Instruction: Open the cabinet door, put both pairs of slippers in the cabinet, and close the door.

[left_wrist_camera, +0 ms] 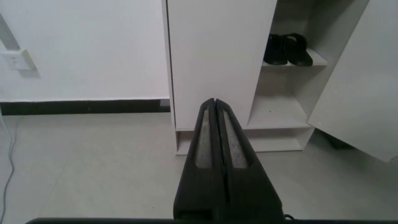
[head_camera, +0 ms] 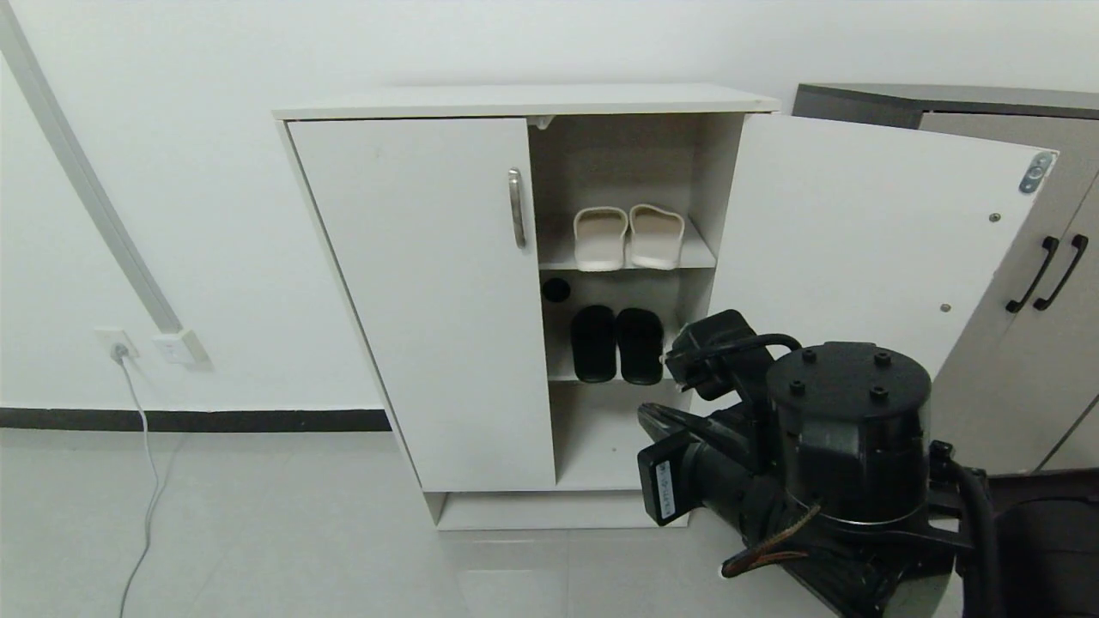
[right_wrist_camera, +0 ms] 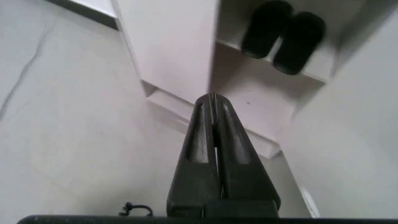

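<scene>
White flat-panel cabinet (head_camera: 524,99) against a plain white wall (head_camera: 172,172): boxy, square-edged, smooth-faced, under a thin overhanging top. Left door (head_camera: 421,300) shut, with a slim curved metal handle (head_camera: 516,209) at its inner edge. Right door (head_camera: 859,232) standing wide open, small metal fittings showing on its inner face.

Inside the open right half, on the upper shelf (head_camera: 700,256), a pair of cream slippers (head_camera: 628,238), thick-soled and rounded, side by side and touching. On the shelf below, a pair of black slippers (head_camera: 616,344), matte, likewise side by side, with a round dark hole (head_camera: 556,289) in the back panel above and to their left.

Left gripper (left_wrist_camera: 214,106), black, with long tapering fingers faced in grey pads, pressed flat together and holding nothing. Poised above the floor (head_camera: 258,532) and aimed at the foot of the shut door, well apart from it. Right gripper (right_wrist_camera: 215,99), same build, fingers likewise clamped on each other and holding nothing, over the tiles before the open compartment, pointing toward the cabinet's base beneath the black pair.

Pale grey glossy tiles underfoot, and a black skirting strip (head_camera: 189,420) along the wall's foot. On the wall, a socket (head_camera: 116,345) with a white cable (head_camera: 150,481) trailing down onto the tiles and a grey trunking strip (head_camera: 77,172) slanting upward. At the right, just beside the open door, a grey cupboard (head_camera: 1013,386) with two black bar handles (head_camera: 1047,273).
</scene>
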`<state>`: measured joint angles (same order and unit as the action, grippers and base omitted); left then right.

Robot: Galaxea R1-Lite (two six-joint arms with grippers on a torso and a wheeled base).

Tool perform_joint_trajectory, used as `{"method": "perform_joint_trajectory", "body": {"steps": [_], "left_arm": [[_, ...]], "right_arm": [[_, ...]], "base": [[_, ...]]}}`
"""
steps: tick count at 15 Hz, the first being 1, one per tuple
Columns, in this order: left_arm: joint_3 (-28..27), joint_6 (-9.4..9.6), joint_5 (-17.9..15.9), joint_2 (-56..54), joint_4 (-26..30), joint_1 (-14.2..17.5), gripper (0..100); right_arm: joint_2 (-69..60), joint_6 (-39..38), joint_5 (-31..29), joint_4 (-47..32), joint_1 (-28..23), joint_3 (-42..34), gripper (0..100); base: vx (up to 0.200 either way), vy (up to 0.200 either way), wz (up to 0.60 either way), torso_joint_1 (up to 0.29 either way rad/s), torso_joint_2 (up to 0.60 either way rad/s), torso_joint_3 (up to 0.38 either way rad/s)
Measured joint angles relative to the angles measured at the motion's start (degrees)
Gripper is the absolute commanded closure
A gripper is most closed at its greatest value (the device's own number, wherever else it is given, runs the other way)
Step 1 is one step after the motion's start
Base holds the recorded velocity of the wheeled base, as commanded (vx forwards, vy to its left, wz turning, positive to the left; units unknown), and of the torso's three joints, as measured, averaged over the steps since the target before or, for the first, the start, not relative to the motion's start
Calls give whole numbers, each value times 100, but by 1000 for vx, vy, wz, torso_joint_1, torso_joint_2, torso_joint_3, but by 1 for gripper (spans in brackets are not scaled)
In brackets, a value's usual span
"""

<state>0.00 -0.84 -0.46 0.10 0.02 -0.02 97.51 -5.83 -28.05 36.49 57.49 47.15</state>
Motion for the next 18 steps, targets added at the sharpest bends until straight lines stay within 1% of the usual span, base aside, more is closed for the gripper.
{"method": "perform_joint_trajectory", "body": {"steps": [13, 16, 18], "left_arm": [[0, 0, 11, 0, -2, 0, 100], [-2, -2, 11, 0, -16, 0, 100], [2, -2, 13, 0, 9, 0, 100]], "right_arm": [[11, 9, 0, 0, -2, 9, 100], [17, 13, -5, 10, -2, 20, 100], [30, 13, -9, -20, -24, 11, 100]], "base": [[0, 0, 0, 0, 0, 0], [0, 0, 0, 1, -157, -259], [0, 0, 0, 41, -388, -371]]}}
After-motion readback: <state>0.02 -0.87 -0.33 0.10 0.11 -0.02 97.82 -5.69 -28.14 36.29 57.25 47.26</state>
